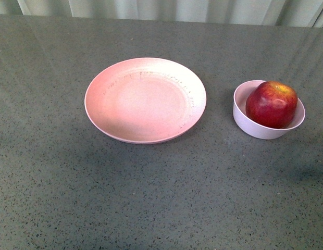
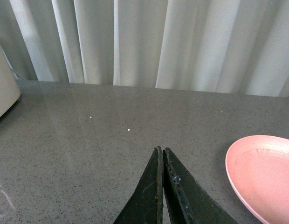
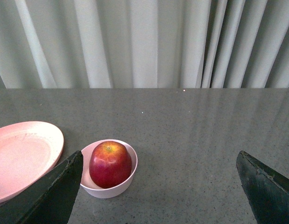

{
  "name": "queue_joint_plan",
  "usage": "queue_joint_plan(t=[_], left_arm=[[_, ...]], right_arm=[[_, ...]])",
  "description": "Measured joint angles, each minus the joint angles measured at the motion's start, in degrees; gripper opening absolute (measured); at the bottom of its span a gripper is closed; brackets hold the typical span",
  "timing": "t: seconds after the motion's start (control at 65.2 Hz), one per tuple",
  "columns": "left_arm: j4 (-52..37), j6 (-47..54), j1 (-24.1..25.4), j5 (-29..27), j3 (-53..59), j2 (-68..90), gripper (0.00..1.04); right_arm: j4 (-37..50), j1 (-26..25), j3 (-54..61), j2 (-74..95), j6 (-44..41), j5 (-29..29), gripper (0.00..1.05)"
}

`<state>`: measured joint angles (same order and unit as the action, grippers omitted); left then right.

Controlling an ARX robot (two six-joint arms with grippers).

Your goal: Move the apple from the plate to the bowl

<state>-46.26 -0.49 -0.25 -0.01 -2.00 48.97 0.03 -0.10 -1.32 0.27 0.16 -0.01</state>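
The dark red apple (image 1: 271,104) sits inside the small pale bowl (image 1: 255,126) at the right of the table. The wide pink plate (image 1: 145,99) lies empty at the middle. Neither arm shows in the front view. In the right wrist view the apple (image 3: 110,164) rests in the bowl (image 3: 109,189), with the plate (image 3: 23,154) beside it. My right gripper (image 3: 161,156) is open and empty, well back from the bowl. My left gripper (image 2: 162,150) is shut and empty over bare table, the plate's (image 2: 265,175) edge beside it.
The grey speckled table (image 1: 161,198) ends at a pale curtain (image 1: 166,9) along the far edge. A white object (image 2: 3,88) stands at the table's edge in the left wrist view.
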Motion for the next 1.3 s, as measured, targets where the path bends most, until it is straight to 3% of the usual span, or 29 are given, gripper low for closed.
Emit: queue_joint_plan(t=[0.506,1.304], left_arm=[[19.8,0.0,0.0,0.0,1.1,-22.3,0.02],[36.4,0.0,0.0,0.0,1.1,-39.1,0.02]], right_arm=[[0.0,0.0,0.0,0.0,0.0,0.0,0.96],[0.0,0.0,0.0,0.0,0.0,0.0,0.96]])
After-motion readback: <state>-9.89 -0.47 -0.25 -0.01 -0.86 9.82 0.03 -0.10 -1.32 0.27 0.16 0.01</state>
